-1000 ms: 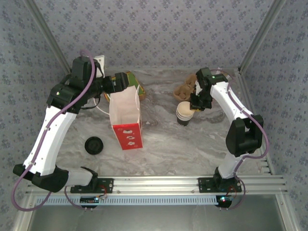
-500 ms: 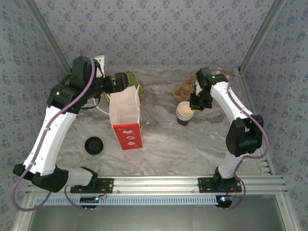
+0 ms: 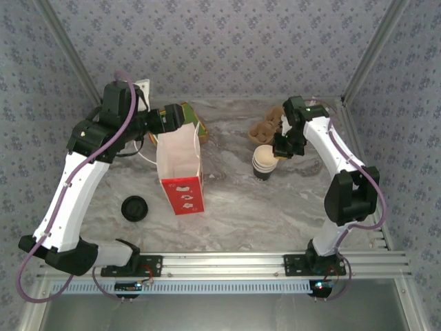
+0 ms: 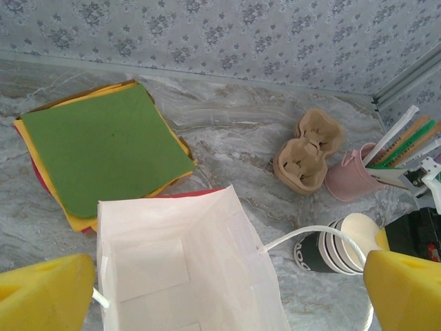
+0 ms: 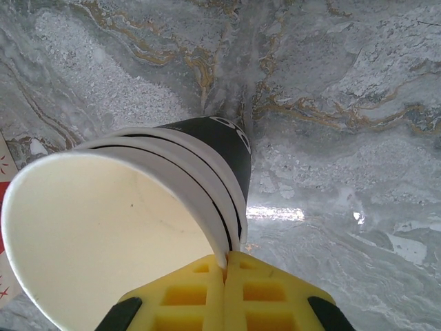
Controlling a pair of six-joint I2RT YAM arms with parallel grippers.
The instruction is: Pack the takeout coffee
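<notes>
Right gripper [image 5: 225, 265] clenched on the right-hand rim of the upright takeout coffee cup [image 3: 262, 164] on the marble table [image 3: 275, 207]; the open-topped paper bag [image 3: 180, 172] stands nearby to the cup's left, the left gripper [image 3: 176, 117] spread wide at its mouth

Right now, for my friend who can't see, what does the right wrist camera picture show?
The right gripper has its yellow fingers pinched shut on the white rim of the takeout coffee cup. The cup looks empty, cream inside with a dark sleeve outside. Beneath it lies a grey marbled table.
</notes>
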